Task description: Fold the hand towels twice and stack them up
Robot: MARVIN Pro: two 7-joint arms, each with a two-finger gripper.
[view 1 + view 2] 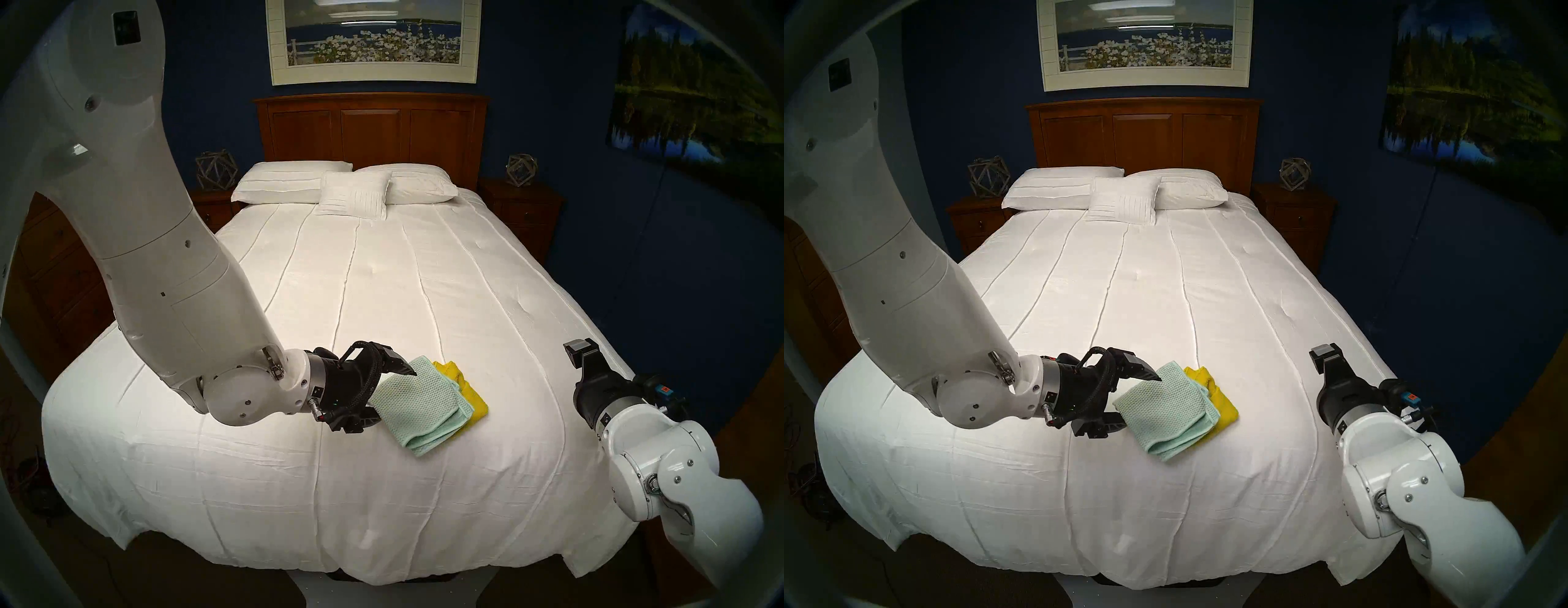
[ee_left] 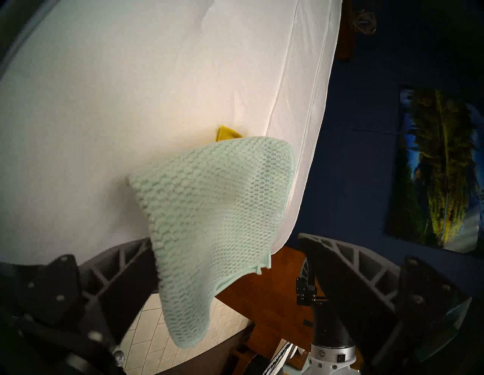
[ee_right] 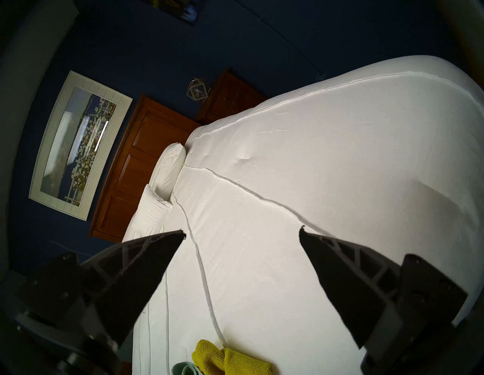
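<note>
A white bedspread (image 1: 382, 297) covers the bed, which fills the head view from the wooden headboard (image 1: 371, 127) at twelve o'clock down to the near edge at six. White pillows (image 1: 343, 187) lie against the headboard.

The left arm reaches in from ten o'clock. Its left gripper (image 1: 392, 392) hovers at the near left corner of the towels with fingers (image 2: 125, 264) spread wide; a corner of the green towel droops between them, and I cannot tell whether either finger touches it.

The right gripper (image 3: 242, 233) hangs at four o'clock, well apart from the towels, its fingers also spread and holding nothing.

The mint-green waffle towel (image 1: 418, 407) lies folded just below and right of the bed's centre, at about four o'clock from it. It rests on top of the folded yellow towel (image 1: 471, 395), which shows past its edge toward two o'clock.
</note>
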